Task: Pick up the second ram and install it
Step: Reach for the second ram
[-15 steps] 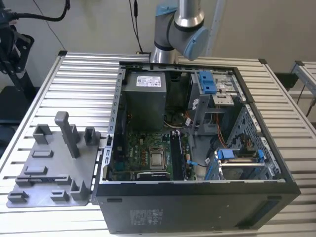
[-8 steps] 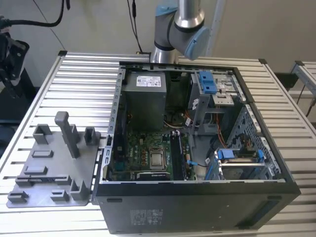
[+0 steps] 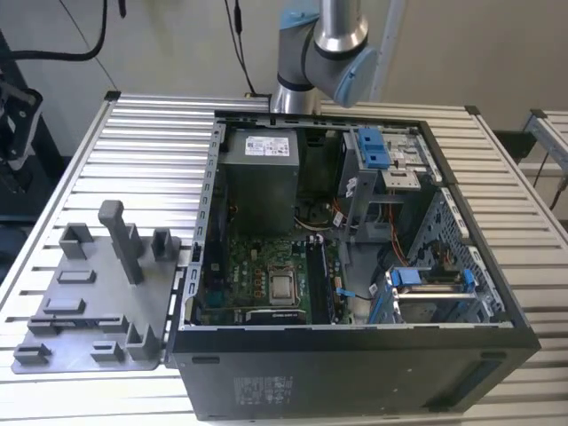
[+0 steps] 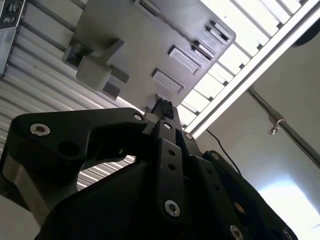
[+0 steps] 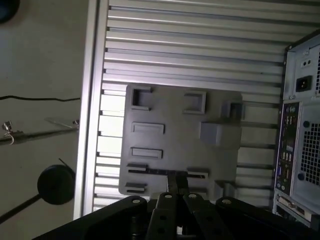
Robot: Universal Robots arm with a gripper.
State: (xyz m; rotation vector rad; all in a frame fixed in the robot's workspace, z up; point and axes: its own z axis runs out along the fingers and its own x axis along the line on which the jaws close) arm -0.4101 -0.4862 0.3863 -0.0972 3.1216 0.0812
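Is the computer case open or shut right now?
Open: in the exterior view the case has no cover on its upward side, leaving the motherboard and power supply exposed.

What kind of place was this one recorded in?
Probably a robotics lab bench set up for PC assembly: an open computer case lies on a slatted aluminium table, a grey moulded tray beside it, with a robot arm nearby.

Place: I see a robotics lab.
Evidence: ribbed aluminium surface [image 3: 151,142], opened computer case [image 3: 293,382], grey fixture tray [image 3: 89,293].
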